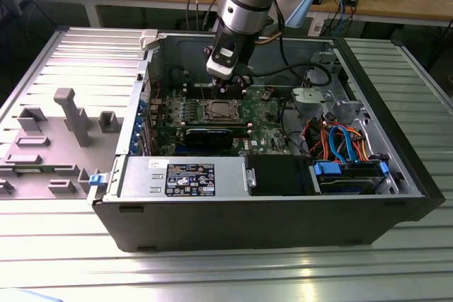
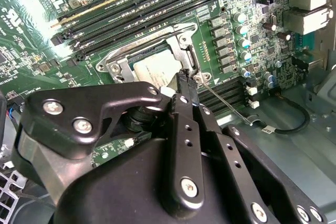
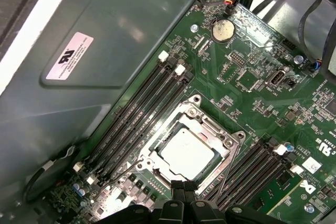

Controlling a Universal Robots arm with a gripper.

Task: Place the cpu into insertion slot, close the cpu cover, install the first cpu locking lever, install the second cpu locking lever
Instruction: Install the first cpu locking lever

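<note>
Computer case (image 1: pixel 269 224) lies on its side on the worktop (image 1: pixel 212 274) with the panel off, giving the arm straight access to the green circuit board (image 3: pixel 247 85). The tool (image 3: pixel 181 187), fingertips clenched together with nothing seen between them, sits at the edge of the insertion slot (image 3: pixel 229 139), judged placed to work the socket hardware. The cpu cover (image 3: pixel 202 121) lies flat over the cpu (image 3: pixel 186 151), which is seated in the slot: square, flat, silver-grey top.
</note>
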